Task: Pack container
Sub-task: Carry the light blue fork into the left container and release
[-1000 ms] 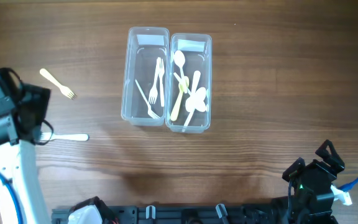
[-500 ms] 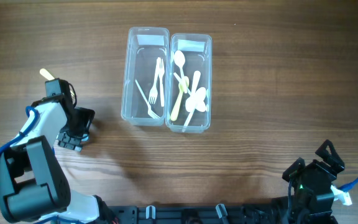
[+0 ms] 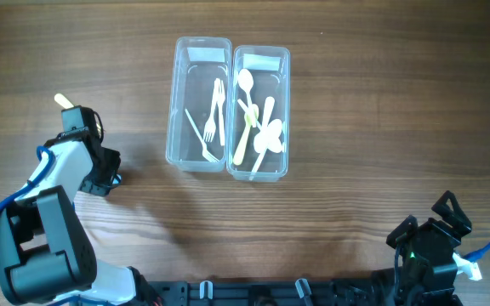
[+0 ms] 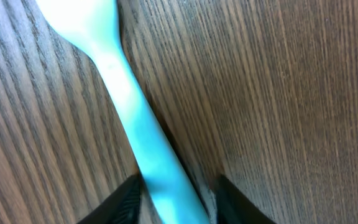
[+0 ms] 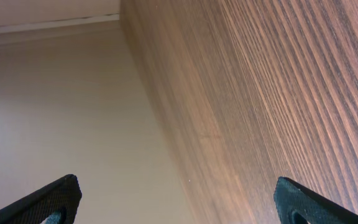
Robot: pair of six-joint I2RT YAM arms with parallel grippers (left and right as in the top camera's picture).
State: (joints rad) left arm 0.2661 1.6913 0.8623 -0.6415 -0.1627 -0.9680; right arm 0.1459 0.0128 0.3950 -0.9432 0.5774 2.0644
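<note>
Mostly packed: forks (image 3: 213, 115) and spoons (image 3: 258, 119) lie sorted in the 2 bins (image 3: 202, 41); left gripper (image 4: 176, 193) straddles the white fork (image 4: 145, 143) on the table (image 3: 356, 195), jaws narrow, pinch cannot be told; tan fork (image 3: 63, 102) also unpacked; right gripper (image 5: 179, 202) gapes idle

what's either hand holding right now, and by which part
The left hand straddles the handle of a pale utensil, but a closed grip cannot be told. The right hand is open, empty.

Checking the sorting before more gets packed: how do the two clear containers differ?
The left container holds white forks; the right container holds spoons, one yellowish. The left container looks sparser, the right container fuller. Both are clear, rectangular, and sit side by side.
</note>
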